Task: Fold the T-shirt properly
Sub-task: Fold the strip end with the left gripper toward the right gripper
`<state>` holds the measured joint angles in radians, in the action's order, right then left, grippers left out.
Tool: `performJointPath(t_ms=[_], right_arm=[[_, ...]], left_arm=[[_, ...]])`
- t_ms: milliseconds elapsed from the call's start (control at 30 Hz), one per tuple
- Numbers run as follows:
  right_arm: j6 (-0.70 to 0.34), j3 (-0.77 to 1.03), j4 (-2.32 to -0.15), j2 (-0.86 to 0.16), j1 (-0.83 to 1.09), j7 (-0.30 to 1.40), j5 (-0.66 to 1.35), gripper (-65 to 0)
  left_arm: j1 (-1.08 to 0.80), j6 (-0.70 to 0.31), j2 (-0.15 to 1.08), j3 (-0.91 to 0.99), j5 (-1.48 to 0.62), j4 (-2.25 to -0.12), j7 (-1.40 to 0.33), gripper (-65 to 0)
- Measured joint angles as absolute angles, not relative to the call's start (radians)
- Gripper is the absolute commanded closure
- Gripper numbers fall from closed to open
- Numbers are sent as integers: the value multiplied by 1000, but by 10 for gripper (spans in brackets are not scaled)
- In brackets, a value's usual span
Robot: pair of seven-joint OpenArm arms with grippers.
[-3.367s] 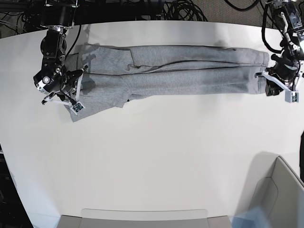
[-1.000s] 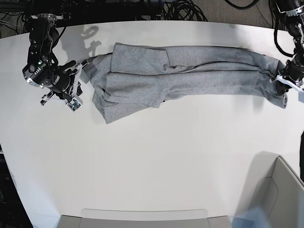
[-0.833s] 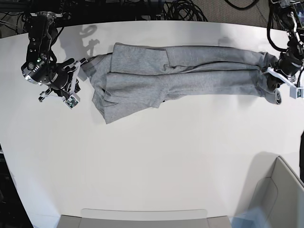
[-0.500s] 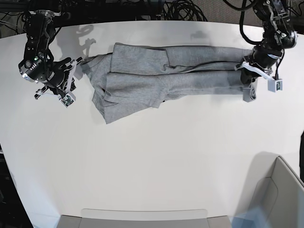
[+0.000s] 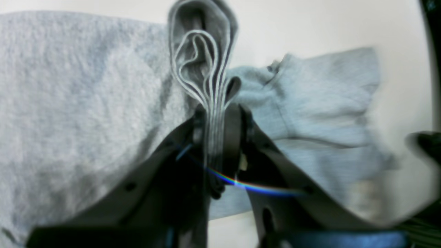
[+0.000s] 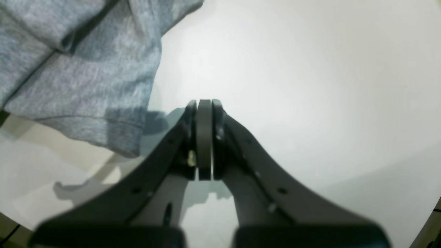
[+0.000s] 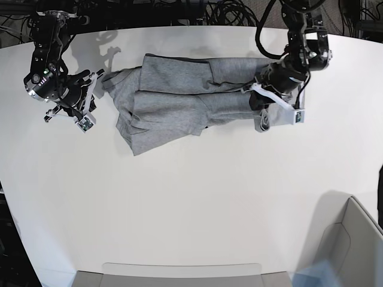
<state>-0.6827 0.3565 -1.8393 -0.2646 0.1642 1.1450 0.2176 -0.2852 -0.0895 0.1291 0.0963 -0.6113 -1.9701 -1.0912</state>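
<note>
The heather-grey T-shirt lies as a long folded band at the back of the white table, plain side showing. My left gripper is shut on several bunched layers of the shirt's right end and holds that end lifted, over the band's right part. The pinched layers show edge-on between its fingers. My right gripper is shut and empty, just left of the shirt's left end. In the right wrist view its fingers are pressed together above bare table, with a shirt edge at the upper left.
A grey bin stands at the front right corner. A flat grey tray edge runs along the front. Black cables lie behind the table's back edge.
My left gripper has carried the shirt's right end far to the left, so the band is shorter. My right gripper has stayed shut and has barely moved.
</note>
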Motion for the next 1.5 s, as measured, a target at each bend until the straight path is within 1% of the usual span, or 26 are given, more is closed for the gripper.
performJointPath(t_ms=[133,233,367,400,467,500,533,567,800,933,1000,1133,1200,1233,1300,1367,1433,1500], right_arm=[[-683,376,-1839,-279,170,1144,228,0],[-683,377,-1839,-279,175,1143,222,0],[-683,377,-1839,-277,175,1143,224,0],[-683,377,-1839,-277,176,1143,221,0],[-683,377,-1839,-277,177,1144,220,0],[-683,377,-1839,-277,177,1143,221,0],[-683,377,-1839,-277,177,1143,221,0],[-683,377,-1839,-277,178,1144,220,0],[-683,377,-1839,-278,178,1144,220,0],[-683,377,-1839,-277,178,1143,221,0],[-683,377,-1839,-277,178,1144,221,0],[-683,377,-1839,-277,177,1143,226,0],[-683,377,-1839,-277,174,1144,231,0],[-683,377,-1839,-277,170,1144,244,-22],[-683,377,-1839,-278,165,1144,326,-116],[-683,378,-1839,-278,162,1142,446,-191],[-683,408,-1839,-276,160,1142,572,-231],[-683,424,-1839,-278,159,1147,652,-239]], left_arm=[[-295,-75,83,10,-490,-1969,-1072,0],[-287,-80,77,-43,-439,-1968,-1056,0],[-245,-75,78,-68,-385,-1950,-1050,0],[-236,-76,78,-71,-385,-1940,-1047,-15],[-233,-77,77,-72,-390,-1938,-1047,-100],[-233,-78,77,-72,-392,-1938,-1047,-128],[-233,-78,77,-73,-393,-1939,-1047,-150],[-235,-78,77,-76,-393,-1939,-1046,-155],[-247,-83,80,-162,-393,-1972,-1061,-154],[-234,-85,63,-176,-393,-1998,-996,-152],[-236,-85,55,-174,-393,-2004,-955,-119],[-244,-85,56,-156,-396,-2013,-915,-3],[-244,-86,56,-112,-396,-2013,-916,0],[-244,-82,57,-90,-394,-2013,-915,0],[-249,-82,67,-66,-392,-2013,-915,0],[-272,-82,76,-48,-392,-2013,-915,0],[-288,-82,89,-47,-394,-2011,-920,0],[-287,-83,95,-47,-394,-2011,-919,0]])
